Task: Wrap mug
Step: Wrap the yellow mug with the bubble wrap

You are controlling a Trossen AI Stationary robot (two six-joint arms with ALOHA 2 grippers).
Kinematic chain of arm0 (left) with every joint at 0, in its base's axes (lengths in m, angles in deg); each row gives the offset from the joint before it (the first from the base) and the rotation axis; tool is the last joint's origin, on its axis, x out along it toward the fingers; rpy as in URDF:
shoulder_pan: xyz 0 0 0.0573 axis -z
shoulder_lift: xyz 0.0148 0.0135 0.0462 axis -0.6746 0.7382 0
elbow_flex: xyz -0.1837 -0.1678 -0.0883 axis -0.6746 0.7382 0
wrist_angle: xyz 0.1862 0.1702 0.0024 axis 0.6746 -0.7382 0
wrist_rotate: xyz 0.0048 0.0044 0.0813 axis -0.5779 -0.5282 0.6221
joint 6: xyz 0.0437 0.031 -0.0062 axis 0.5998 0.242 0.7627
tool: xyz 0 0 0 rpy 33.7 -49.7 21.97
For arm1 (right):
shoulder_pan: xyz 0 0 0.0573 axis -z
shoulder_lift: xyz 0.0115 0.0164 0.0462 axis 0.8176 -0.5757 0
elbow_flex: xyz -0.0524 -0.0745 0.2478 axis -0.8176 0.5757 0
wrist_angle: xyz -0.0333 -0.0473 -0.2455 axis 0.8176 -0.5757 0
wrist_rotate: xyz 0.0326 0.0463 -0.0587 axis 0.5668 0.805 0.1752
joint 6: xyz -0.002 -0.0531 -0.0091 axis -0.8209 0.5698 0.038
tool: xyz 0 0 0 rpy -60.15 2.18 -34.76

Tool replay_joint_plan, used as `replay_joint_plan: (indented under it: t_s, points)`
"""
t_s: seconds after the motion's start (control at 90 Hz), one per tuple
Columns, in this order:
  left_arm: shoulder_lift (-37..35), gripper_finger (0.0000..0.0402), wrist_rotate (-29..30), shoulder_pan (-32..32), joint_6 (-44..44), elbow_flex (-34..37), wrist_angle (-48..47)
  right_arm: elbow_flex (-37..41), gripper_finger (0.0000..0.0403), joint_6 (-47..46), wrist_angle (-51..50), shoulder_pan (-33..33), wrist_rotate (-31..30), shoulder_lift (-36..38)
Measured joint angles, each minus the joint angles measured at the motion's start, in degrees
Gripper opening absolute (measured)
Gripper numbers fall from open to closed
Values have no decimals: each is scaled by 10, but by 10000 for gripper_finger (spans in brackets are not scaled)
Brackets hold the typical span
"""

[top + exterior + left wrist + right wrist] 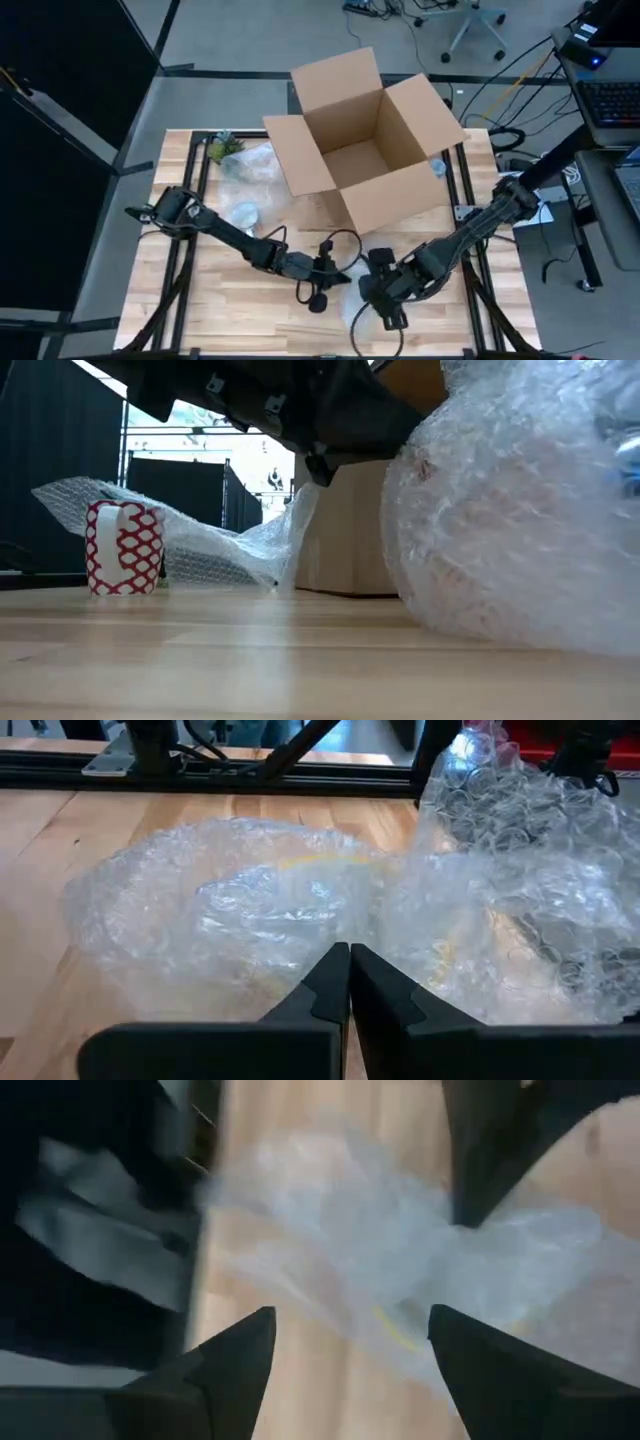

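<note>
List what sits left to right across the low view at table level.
Red-and-white patterned mug → loose bubble wrap sheet behind it → cardboard box → big bubble-wrapped bundle close to the camera.

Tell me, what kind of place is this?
Probably a robotics lab or workshop set up for packing practice. A wooden table in a black frame holds an open cardboard box and bubble wrap; beyond it are an office chair, a keyboard and loose cables.
</note>
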Motion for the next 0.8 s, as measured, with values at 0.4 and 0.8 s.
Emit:
replay_joint_plan:
  t_s: [0.4,0.8]
  points:
    - [0,0,1,-3,0,0,-2,0,251,70,124,-19,-11,-123]
    - [0,0,4,-3,-2,0,-5,0,251,19,-51,6,-119,-79]
